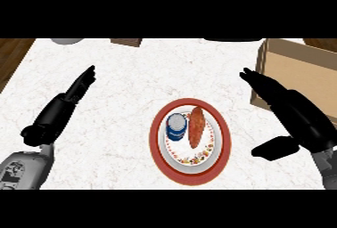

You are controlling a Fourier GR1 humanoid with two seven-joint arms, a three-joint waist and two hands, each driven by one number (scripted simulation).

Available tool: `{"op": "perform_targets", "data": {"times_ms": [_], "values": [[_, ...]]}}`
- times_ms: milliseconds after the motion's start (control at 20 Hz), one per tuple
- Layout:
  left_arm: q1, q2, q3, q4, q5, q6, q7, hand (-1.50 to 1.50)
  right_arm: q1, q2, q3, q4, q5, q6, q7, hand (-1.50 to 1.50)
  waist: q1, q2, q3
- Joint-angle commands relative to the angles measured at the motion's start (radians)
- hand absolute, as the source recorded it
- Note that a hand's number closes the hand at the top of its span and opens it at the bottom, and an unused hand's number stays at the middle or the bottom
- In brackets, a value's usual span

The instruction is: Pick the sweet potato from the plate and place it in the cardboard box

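While the right hand [289,111] is hovering open, fingers straight and apart, just right of the red-rimmed round plate [158,153], it is holding nothing. Lying on that plate is the long orange-brown sweet potato [196,127], beside a small blue-and-white can [176,127]. Beyond the plate's right side, the brown cardboard box [299,67] is waiting. Left of the plate, the left hand [63,107] is resting open. That potato is looking stiff, fairly light, perhaps rolly; taking it across its middle seems best.

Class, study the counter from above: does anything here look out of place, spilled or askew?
Nothing is spilled or damaged. One oddity: a blue can stands on the plate beside the sweet potato. The cardboard box sits at the right.
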Motion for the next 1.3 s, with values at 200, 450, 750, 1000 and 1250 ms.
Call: {"op": "perform_targets", "data": {"times_ms": [200,450,750,1000,1250], "values": [[-0.045,-0.019,-0.006,0.020,-0.013,-0.010,0.027,0.00,-0.240,0.155,0.198,-0.013,0.075,0.291,0.412,-1.50,0.007,0.000,0.000],[-0.051,-0.039,-0.001,0.040,-0.056,0.018,0.006,0.00,-0.302,0.331,0.229,-0.013,0.060,0.406,0.643,-1.50,-0.009,-0.001,0.002],[-0.007,-0.040,0.023,0.006,-0.044,-0.015,-0.005,0.00,-0.271,0.459,0.231,0.033,0.098,0.452,0.744,-1.50,-0.011,-0.002,0.003],[-0.030,-0.046,0.047,0.018,-0.046,-0.029,0.011,0.00,-0.254,0.530,0.229,0.086,0.150,0.458,0.736,-1.50,-0.014,-0.001,0.003],[-0.036,-0.041,0.071,0.047,-0.051,-0.049,-0.012,0.00,-0.228,0.478,0.190,0.195,0.256,0.446,0.596,-1.50,-0.013,0.000,0.003]]}}
